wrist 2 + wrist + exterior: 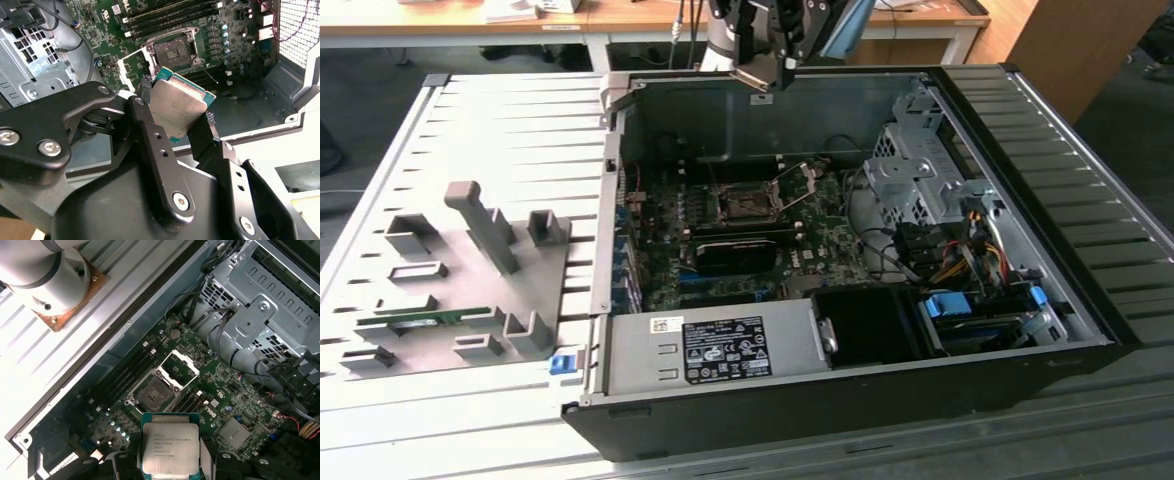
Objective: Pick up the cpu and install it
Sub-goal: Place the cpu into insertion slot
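Observation:
My gripper [177, 102] is shut on the cpu [182, 112], a flat square chip with a silver-grey metal top and a thin green rim. The black fingers [150, 125] clamp two opposite edges of it. In the first wrist view the cpu [170, 445] hangs above the motherboard, short of the dark square socket [154, 392]. The socket's hinged metal frame [177, 367] stands open. In the exterior view the gripper [765, 82] hovers high over the far wall of the open computer case, well above the socket [750, 205].
Inside the case lie a power supply [707, 350], a black shroud [874, 320], a metal drive cage [921, 175] and loose cables [961, 250]. On the exterior view's left a grey fixture plate [467, 270] holds a green memory stick [420, 320]. The arm's base [55, 275] stands beside the case.

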